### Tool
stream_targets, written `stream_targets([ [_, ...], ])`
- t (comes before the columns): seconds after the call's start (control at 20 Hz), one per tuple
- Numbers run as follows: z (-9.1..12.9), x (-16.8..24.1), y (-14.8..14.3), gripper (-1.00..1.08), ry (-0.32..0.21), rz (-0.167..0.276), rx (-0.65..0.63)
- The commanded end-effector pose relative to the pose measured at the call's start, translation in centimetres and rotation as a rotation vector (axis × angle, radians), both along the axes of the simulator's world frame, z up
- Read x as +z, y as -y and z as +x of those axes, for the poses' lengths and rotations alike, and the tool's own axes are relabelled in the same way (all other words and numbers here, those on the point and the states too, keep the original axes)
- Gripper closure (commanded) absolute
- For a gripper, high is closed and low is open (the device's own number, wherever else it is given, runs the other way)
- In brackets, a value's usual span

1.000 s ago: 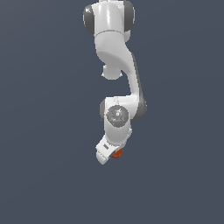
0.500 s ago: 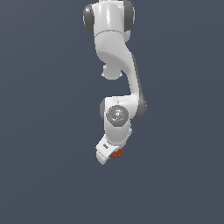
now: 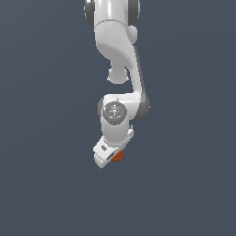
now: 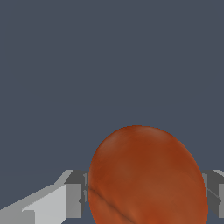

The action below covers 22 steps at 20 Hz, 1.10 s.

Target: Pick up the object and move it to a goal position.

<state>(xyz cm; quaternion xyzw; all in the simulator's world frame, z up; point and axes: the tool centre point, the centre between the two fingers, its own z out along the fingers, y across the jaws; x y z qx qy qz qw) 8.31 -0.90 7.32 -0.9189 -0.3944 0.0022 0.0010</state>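
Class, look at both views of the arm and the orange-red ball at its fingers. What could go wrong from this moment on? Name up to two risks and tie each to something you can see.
1. The orange-red ball sits between the fingers, but contact on either side is unclear; a round object could slip out.
2. In the exterior view the gripper hides most of the ball, so a slip might go unnoticed there.

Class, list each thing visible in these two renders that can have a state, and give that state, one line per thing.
Small orange-red ball: sits between the gripper's fingers, flanked on both sides.
White gripper: over the ball, fingers beside it; contact unclear.
White robot arm: bent, wrist angled downward.
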Motion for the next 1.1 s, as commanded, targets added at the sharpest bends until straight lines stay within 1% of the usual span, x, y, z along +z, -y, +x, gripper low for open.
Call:
stream_targets([
  [0.0, -0.5, 1.6, 1.4, 1.08, 0.004, -0.001, -0.001],
  [1.05, -6.9, 19.3, 17.6, 1.08, 0.005, 0.001, 0.000],
])
